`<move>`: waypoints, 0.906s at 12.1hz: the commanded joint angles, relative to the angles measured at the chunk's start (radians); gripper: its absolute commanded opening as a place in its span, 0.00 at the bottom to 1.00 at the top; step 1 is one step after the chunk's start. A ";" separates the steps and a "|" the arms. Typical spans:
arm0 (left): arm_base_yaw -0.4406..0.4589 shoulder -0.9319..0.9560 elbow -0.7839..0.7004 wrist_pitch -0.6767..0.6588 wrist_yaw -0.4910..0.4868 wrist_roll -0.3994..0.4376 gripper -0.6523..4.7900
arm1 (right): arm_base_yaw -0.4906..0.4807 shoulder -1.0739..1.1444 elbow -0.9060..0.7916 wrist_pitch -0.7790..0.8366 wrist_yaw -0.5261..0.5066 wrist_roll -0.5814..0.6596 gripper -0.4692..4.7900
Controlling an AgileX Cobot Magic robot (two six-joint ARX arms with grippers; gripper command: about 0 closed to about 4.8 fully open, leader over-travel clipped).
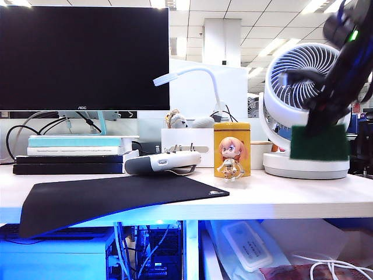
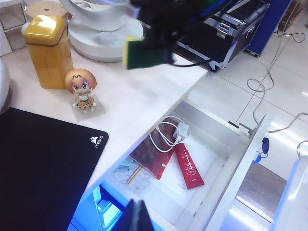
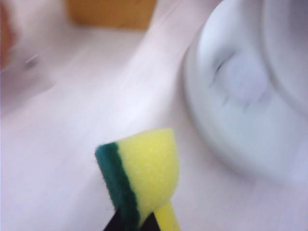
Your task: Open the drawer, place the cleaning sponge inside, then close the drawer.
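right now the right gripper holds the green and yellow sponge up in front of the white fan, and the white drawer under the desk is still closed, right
Not quite: the white drawer is already pulled open, as the left wrist view shows, with a red tube and a white cable inside. The rest holds: the right gripper holds the green and yellow sponge up in front of the white fan.

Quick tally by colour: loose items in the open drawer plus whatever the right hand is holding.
Red: 2, tube and flat pouch in the drawer
White: 1, charger with cable in the drawer
Green and yellow: 1, cleaning sponge shut in the right hand, lifted off the desk by the fan
Total: 4
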 commanded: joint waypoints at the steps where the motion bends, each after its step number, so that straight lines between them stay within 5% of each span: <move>1: 0.000 -0.002 0.005 -0.012 0.012 0.015 0.11 | 0.001 -0.100 0.006 -0.160 -0.093 0.091 0.08; 5: -0.010 -0.001 0.005 -0.018 0.105 0.043 0.11 | 0.051 -0.201 0.006 -0.352 -0.109 0.064 0.08; 11: -0.039 -0.001 0.005 -0.017 0.084 0.041 0.11 | 0.163 -0.209 -0.041 -0.516 -0.107 0.063 0.08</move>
